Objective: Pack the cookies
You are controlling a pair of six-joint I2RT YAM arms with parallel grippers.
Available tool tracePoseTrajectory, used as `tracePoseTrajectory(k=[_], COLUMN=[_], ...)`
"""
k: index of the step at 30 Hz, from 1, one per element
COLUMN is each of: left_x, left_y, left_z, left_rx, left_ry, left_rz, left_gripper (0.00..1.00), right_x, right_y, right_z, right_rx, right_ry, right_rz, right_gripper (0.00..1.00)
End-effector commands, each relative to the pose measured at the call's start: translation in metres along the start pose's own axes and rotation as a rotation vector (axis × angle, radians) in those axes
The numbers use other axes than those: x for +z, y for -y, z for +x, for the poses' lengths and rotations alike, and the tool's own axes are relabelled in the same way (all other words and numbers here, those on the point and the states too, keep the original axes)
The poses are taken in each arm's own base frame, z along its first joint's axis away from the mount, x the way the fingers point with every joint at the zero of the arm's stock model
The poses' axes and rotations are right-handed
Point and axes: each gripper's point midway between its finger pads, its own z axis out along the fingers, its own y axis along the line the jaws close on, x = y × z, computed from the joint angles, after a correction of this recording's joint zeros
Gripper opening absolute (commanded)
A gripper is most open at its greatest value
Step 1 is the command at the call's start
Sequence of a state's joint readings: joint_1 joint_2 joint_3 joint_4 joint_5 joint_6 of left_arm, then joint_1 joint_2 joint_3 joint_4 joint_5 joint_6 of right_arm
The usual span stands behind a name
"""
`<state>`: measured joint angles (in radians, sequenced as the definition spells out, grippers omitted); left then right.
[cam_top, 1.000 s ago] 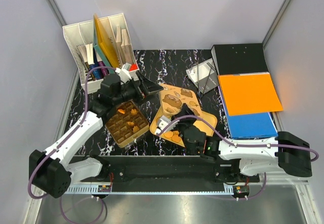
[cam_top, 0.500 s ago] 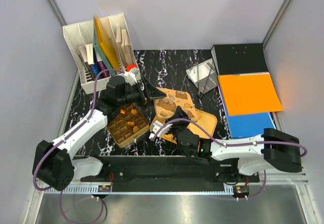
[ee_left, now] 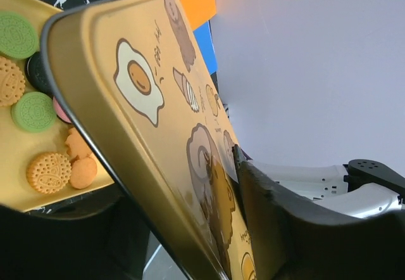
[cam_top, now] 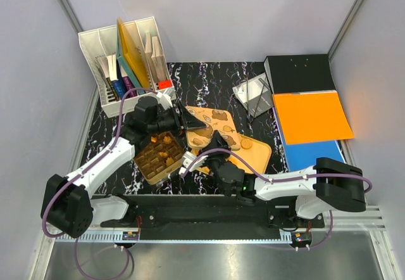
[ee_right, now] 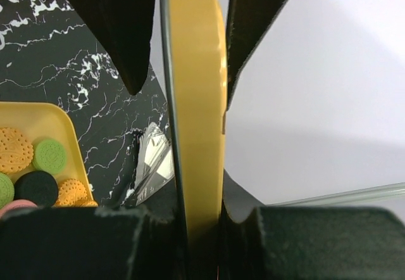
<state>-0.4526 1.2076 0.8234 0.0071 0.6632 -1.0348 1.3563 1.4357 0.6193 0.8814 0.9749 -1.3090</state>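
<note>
1. As the left arm joins the right in holding the tin lid (cam_top: 212, 123) tilted above the counter (cam_top: 209, 77), your main risk is the two pulling against each other. That could twist the lid or spring it out of one grip.
2. The yellow tray (cam_top: 259, 161) lies partly under the lid. If you drop the lid's low edge, it could sweep biscuits off onto the counter.
3. The divided tin (cam_top: 150, 163) sits just left of the tray and looks only part filled. Closing it now would likely leave the job undone.
4. Most cookies (ee_left: 49, 172) lie loose on the tray, with a few in the tin. They would scatter at a light knock.
5. The left gripper (cam_top: 182, 120) has its fingers closing on the lid's printed face and underside. The right gripper (cam_top: 209, 148) has its fingers clamped across the lid's thin rim, where the hold looks shallow and could slip.
</note>
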Motion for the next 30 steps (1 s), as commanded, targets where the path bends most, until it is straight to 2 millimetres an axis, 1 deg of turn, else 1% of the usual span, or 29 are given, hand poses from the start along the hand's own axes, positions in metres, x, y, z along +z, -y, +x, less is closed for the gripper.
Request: tracePoseTrajectory(k=[1, 2, 4, 5, 6, 8, 9, 11, 12, 13, 15, 16, 17, 18, 19, 20, 21, 22, 23, 24, 25, 26, 27, 28, 29, 30], left_x=[-0.002, -0.002, -0.002, -0.002, -0.001, -0.001, -0.001, -0.002, -0.003, -0.004, -0.006, -0.007, -0.007, -0.008, -0.010, -0.011, -0.014, -0.015, -0.017, -0.020, -0.022, -0.024, -0.028, -0.032, -0.036, -0.039], left_y=[0.010, 0.010, 0.011, 0.011, 0.012, 0.012, 0.013, 0.014, 0.015, 0.015, 0.018, 0.020, 0.022, 0.022, 0.026, 0.028, 0.029, 0.035, 0.038, 0.039, 0.046, 0.049, 0.051, 0.058, 0.060, 0.067], left_z=[0.006, 0.006, 0.005, 0.004, 0.004, 0.004, 0.003, 0.001, 0.000, -0.004, -0.010, -0.014, -0.016, -0.021, -0.027, -0.030, -0.038, -0.045, -0.051, -0.060, -0.068, -0.074, -0.083, -0.092, -0.100, -0.107], left_rx=[0.049, 0.050, 0.057, 0.058, 0.060, 0.063, 0.064, 0.068, 0.068, 0.067, 0.071, 0.075, 0.077, 0.076, 0.083, 0.084, 0.076, 0.086, 0.085, 0.078, 0.089, 0.089, 0.090, 0.103, 0.101, 0.113], left_ry=[-0.028, -0.028, -0.028, -0.027, -0.027, -0.026, -0.025, -0.019, -0.013, -0.001, 0.021, 0.030, 0.036, 0.052, 0.066, 0.075, 0.098, 0.115, 0.130, 0.151, 0.168, 0.182, 0.202, 0.223, 0.244, 0.256], left_rz=[0.055, 0.056, 0.059, 0.061, 0.062, 0.065, 0.066, 0.068, 0.068, 0.067, 0.073, 0.078, 0.083, 0.081, 0.092, 0.096, 0.099, 0.116, 0.122, 0.123, 0.137, 0.141, 0.145, 0.159, 0.161, 0.174], left_gripper=[0.52, 0.47, 0.40, 0.36, 0.32, 0.27, 0.26, 0.26, 0.25, 0.25, 0.25, 0.25, 0.25, 0.25, 0.25, 0.25, 0.25, 0.25, 0.25, 0.25, 0.25, 0.25, 0.25, 0.25, 0.25, 0.25], right_x=[0.003, 0.003, 0.002, 0.002, 0.002, 0.001, 0.000, -0.001, -0.002, -0.004, -0.008, -0.010, -0.013, -0.015, -0.019, -0.022, -0.025, -0.030, -0.034, -0.037, -0.043, -0.047, -0.051, -0.056, -0.060, -0.064], right_y=[0.027, 0.028, 0.029, 0.029, 0.030, 0.031, 0.032, 0.034, 0.035, 0.040, 0.044, 0.052, 0.054, 0.056, 0.064, 0.065, 0.064, 0.072, 0.072, 0.068, 0.077, 0.077, 0.073, 0.080, 0.079, 0.085], right_z=[-0.020, -0.020, -0.020, -0.019, -0.018, -0.016, -0.016, -0.012, -0.010, -0.008, -0.003, 0.000, 0.005, 0.010, 0.014, 0.022, 0.027, 0.033, 0.040, 0.045, 0.052, 0.056, 0.062, 0.068, 0.075, 0.079], right_rx=[0.109, 0.111, 0.116, 0.115, 0.117, 0.119, 0.119, 0.120, 0.117, 0.123, 0.131, 0.147, 0.147, 0.145, 0.162, 0.160, 0.148, 0.164, 0.190, 0.153, 0.186, 0.222, 0.183, 0.238, 0.217, 0.251], right_ry=[0.037, 0.035, 0.035, 0.030, 0.029, 0.022, 0.019, 0.005, 0.000, -0.002, -0.015, -0.020, -0.037, -0.051, -0.060, -0.086, -0.103, -0.113, -0.138, -0.155, -0.164, -0.169, -0.184, -0.186, -0.201, -0.201], right_rz=[0.080, 0.083, 0.087, 0.087, 0.089, 0.092, 0.093, 0.095, 0.094, 0.099, 0.102, 0.114, 0.118, 0.119, 0.132, 0.135, 0.126, 0.132, 0.131, 0.101, 0.109, 0.104, 0.074, 0.084, 0.070, 0.078], right_gripper=[0.00, 0.00, 0.00, 0.00, 0.02, 0.11, 0.24, 0.38, 0.44, 0.53, 0.60, 0.66, 0.69, 0.73, 0.76, 0.81, 0.84, 0.86, 0.90, 0.90, 0.91, 0.92, 0.92, 0.93, 0.93, 0.93])
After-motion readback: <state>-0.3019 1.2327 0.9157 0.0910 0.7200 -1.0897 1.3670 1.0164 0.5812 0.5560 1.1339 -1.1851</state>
